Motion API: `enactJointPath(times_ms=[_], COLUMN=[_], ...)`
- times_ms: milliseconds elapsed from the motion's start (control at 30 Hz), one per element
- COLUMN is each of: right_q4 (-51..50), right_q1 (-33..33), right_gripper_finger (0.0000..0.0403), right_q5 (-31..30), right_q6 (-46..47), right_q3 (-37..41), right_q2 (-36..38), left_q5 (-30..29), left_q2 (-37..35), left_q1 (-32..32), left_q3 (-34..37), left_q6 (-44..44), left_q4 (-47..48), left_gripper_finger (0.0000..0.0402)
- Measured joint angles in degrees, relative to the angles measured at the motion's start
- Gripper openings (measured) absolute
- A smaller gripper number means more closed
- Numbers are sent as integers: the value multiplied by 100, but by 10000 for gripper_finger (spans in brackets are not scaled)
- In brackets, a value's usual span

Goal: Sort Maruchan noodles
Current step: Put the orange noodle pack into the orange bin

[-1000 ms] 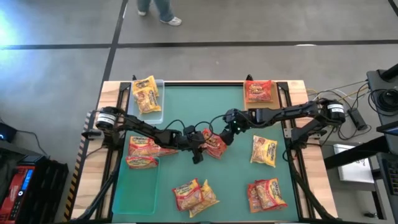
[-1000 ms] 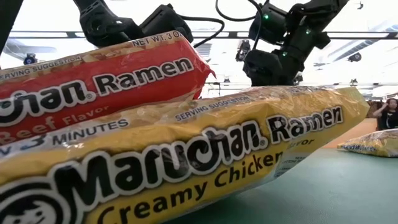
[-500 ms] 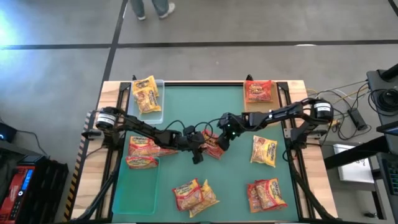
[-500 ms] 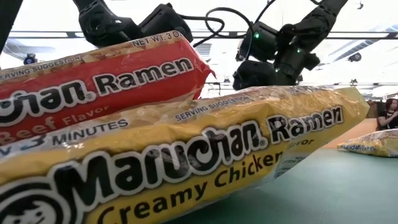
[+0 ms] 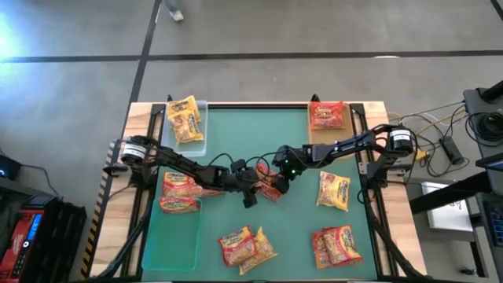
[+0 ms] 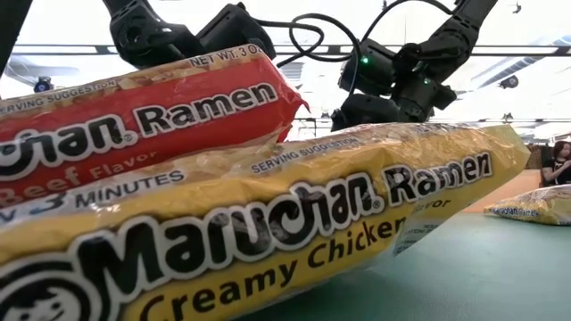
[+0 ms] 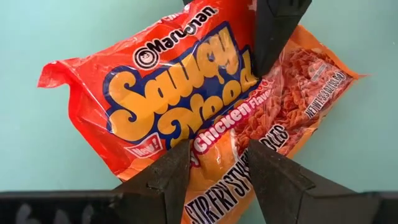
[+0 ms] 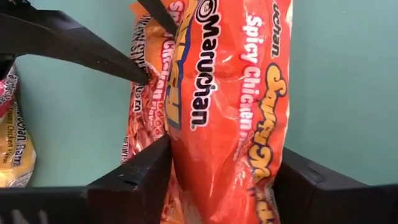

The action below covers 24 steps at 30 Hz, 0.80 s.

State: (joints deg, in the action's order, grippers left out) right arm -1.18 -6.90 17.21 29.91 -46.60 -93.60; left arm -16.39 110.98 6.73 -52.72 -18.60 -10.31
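While the low view was mostly filled by two packets right at the lens, a yellow packet (image 6: pixel 268 232) reading "Maruchan Ramen Creamy Chicken" with a red packet (image 6: pixel 134 125) on top reading "Ramen", "Beef Flavor" and "NET WT. 3 O…", it showed nothing of what the grippers held, just dark arms and cables up behind them. Off to the side a second yellow pack (image 6: pixel 535 205) lay on the green mat (image 6: pixel 464 276).

That part only came through on the wrist cams. Left wrist view had an orange pack (image 7: pixel 205 106) reading "Maruchan", "Saucy Noodles", "Chicken Flavor", "New!" and "STIR FRY STY…", with the left gripper (image 7: pixel 217 165) pinching its near edge and one finger (image 7: pixel 277 31) of the other arm coming down on its far end. Right wrist view showed the same pack (image 8: pixel 230 99) edge-on, "Maruchan" and "Spicy Chicken" readable, sitting between the right gripper (image 8: pixel 221 171) fingers, which stood wide on either side; couldn't tell if they were actually squeezing it.

From above, both grippers, left (image 5: pixel 253 182) and right (image 5: pixel 280 174), met at that pack (image 5: pixel 269 187) mid-mat. Nearer the front lay a mixed pair (image 5: pixel 246 245) and a red pair (image 5: pixel 336 244), a yellow one (image 5: pixel 333 191) to the right, two more (image 5: pixel 181 192) on the left, and at the far corners two yellow ones on a clear tray (image 5: pixel 201 141) and a red one on a tan tray (image 5: pixel 344 126).
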Motion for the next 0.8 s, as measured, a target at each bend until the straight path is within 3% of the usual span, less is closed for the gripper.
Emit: enactJointPath(times_ms=[333, 800], right_q4=[-20, -433], right_q1=[9, -31], right_gripper_finger=[124, 114], right_q5=[125, 79], right_q6=[-89, -381], right_q3=[-3, 0], right_q2=[48, 267], left_q5=[73, 22], left_q2=[-599, -1065], left_q1=[167, 224], left_q3=[46, 25], left_q6=[149, 3], left_q4=[322, 1051], left_gripper_finger=[142, 142])
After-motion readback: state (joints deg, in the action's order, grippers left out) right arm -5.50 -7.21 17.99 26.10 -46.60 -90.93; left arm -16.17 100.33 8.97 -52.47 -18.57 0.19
